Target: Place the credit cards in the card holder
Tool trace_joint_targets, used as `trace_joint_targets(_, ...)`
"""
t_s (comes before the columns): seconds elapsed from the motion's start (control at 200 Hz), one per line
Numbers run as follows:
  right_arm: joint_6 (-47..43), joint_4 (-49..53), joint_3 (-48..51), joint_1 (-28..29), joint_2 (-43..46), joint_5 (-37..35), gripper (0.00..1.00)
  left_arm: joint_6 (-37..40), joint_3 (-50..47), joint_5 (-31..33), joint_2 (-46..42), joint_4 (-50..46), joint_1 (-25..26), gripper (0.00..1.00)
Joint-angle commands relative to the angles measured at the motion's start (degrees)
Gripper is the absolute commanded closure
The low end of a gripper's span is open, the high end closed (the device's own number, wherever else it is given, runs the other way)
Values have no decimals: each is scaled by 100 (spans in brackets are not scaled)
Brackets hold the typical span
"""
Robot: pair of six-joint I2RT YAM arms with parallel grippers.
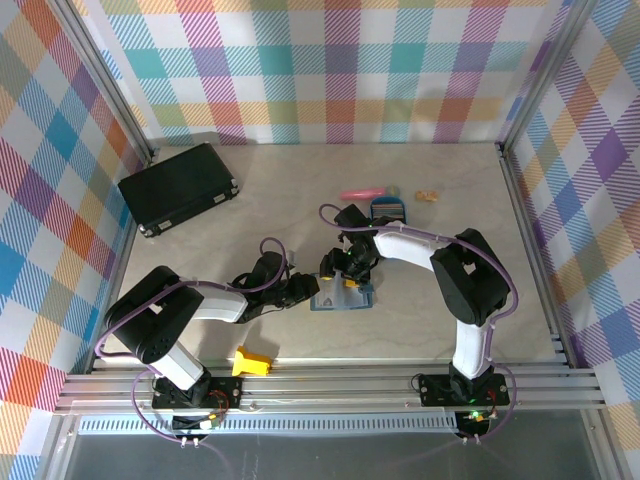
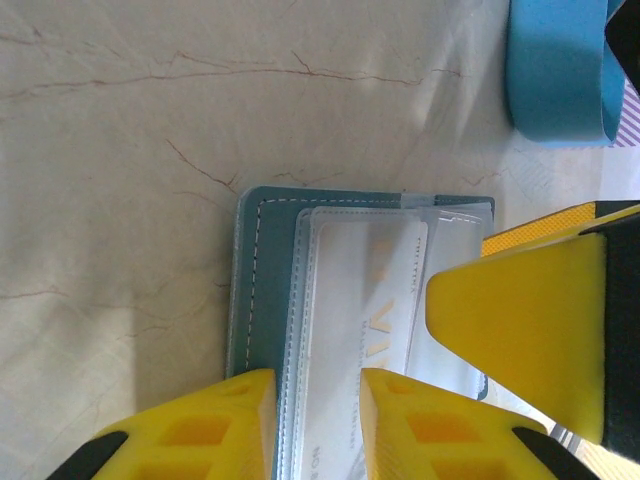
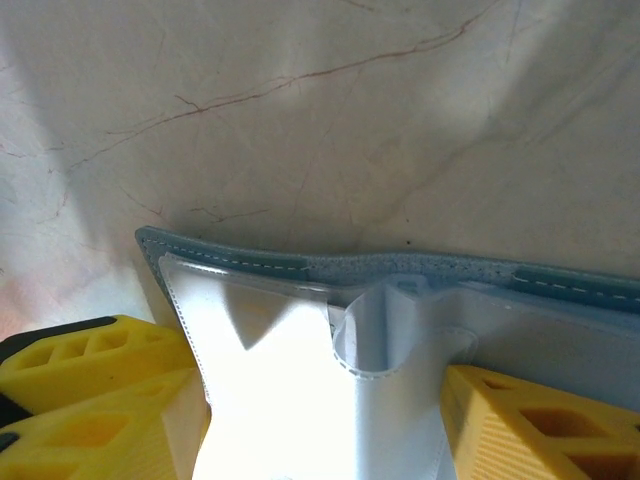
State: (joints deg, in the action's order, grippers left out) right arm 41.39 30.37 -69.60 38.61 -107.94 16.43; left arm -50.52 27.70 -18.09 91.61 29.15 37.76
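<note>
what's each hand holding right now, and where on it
Left hand's fingers stand apart over the open card holder at its edge, over the clear sleeves. Right hand's fingers straddle a clear sleeve; whether it grips cannot be told.

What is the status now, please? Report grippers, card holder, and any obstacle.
Left gripper part open over card holder lying open flat. Right gripper straddling its clear sleeves, grip unclear. Blue tray nearby, not blocking.

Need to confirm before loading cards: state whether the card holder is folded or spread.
Spread. The card holder lies opened flat on the table, clear inner sleeves facing up.
</note>
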Motion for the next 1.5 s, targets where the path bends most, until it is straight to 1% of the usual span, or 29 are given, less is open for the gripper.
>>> trace_joint_targets(0.0, 122, -149, 103, 119, 131, 429, 37, 25, 95, 0, 72, 193, 83, 72)
trace_joint_targets(0.53, 454, -493, 267, 174, 471, 666, 39, -1, 69, 81, 49, 162, 83, 73)
trace_joint_targets(0.755, 458, -594, 298, 172, 662, 667, 39, -1, 51, 108, -4, 151, 83, 73)
trace_joint_targets(0.995, 502, -922, 351, 178, 541, 890, 39, 9, 16, 113, -116, 84, 39, 73)
trace_joint_targets(1.165, 472, -866, 299, 173, 457, 839, 39, 69, 20, 84, -188, -18, 13, 73)
trace_joint_targets(1.23, 367, -740, 230, 173, 503, 683, 40, 124, 26, 94, -205, -78, 12, 73)
trace_joint_targets(1.29, 212, -480, 145, 173, 606, 384, 40, 161, 33, 96, -205, -132, 12, 73)
trace_joint_targets(1.37, -43, 96, -33, 164, 748, -282, 39, 203, 48, 66, -188, -128, 13, 73)
trace_joint_targets(1.435, -209, 603, -175, 159, 802, -930, 36, 201, 51, 55, -164, -120, 12, 73)
trace_joint_targets(1.495, -342, 931, -252, 159, 807, -1358, 35, 201, 51, 41, -144, -89, 12, 73)
